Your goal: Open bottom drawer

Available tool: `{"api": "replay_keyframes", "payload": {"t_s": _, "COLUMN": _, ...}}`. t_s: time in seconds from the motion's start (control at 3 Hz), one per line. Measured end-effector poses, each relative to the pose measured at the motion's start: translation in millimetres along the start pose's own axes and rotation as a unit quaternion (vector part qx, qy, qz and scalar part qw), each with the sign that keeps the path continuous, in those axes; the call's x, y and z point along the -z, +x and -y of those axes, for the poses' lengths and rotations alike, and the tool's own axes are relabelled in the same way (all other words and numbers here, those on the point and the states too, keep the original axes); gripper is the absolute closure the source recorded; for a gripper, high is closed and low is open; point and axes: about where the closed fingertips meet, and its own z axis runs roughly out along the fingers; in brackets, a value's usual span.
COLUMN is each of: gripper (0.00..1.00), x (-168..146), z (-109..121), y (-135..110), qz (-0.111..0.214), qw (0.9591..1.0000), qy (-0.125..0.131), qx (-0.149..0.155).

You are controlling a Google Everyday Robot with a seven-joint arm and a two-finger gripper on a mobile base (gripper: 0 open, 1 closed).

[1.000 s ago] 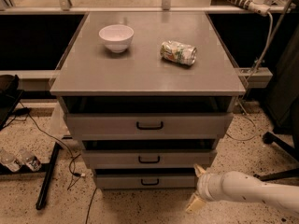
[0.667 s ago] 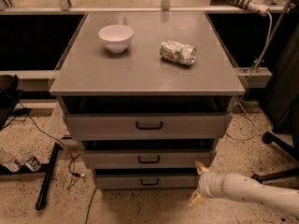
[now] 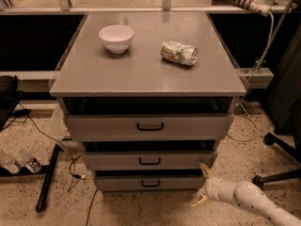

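Gripper (image 3: 203, 186): 2 fingers spread wide, holding nothing. Bottom drawer (image 3: 122, 182): just left of gripper, black handle (image 3: 150, 183) further left. White bowl (image 3: 116, 37), crushed can (image 3: 178, 53): above.

Single high frontal view down onto cabinet (image 3: 146, 79), pincer (image 3: 203, 186) at lower right

- A lab or workshop: a plain grey cabinet (image 3: 146, 74) stands on a speckled hard floor (image 3: 117, 211).
- Loose cables (image 3: 74, 173) trail left of the cabinet.
- A wheeled chair base (image 3: 281, 146) sits to its right.
- The gripper (image 3: 203, 186), fingers spread, is by its lower right corner.
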Motion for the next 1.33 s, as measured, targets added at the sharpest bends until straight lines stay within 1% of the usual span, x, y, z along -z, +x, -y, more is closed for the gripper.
{"api": "replay_keyframes", "payload": {"t_s": 0.33, "gripper": 0.00, "x": -1.7, "z": 4.3, "y": 11.7, "qz": 0.008, "qw": 0.9998, "qy": -0.006, "qx": 0.019}}
{"api": "replay_keyframes", "payload": {"t_s": 0.67, "gripper": 0.00, "x": -1.5, "z": 3.7, "y": -0.3, "qz": 0.002, "qw": 0.9994, "qy": -0.007, "qx": 0.034}}
{"api": "replay_keyframes", "payload": {"t_s": 1.0, "gripper": 0.00, "x": -13.6, "z": -9.2, "y": -6.6, "qz": -0.024, "qw": 0.9984, "qy": -0.020, "qx": 0.048}}
{"api": "replay_keyframes", "payload": {"t_s": 1.33, "gripper": 0.00, "x": -28.8, "z": -22.8, "y": 5.1, "qz": -0.062, "qw": 0.9963, "qy": -0.036, "qx": 0.048}}
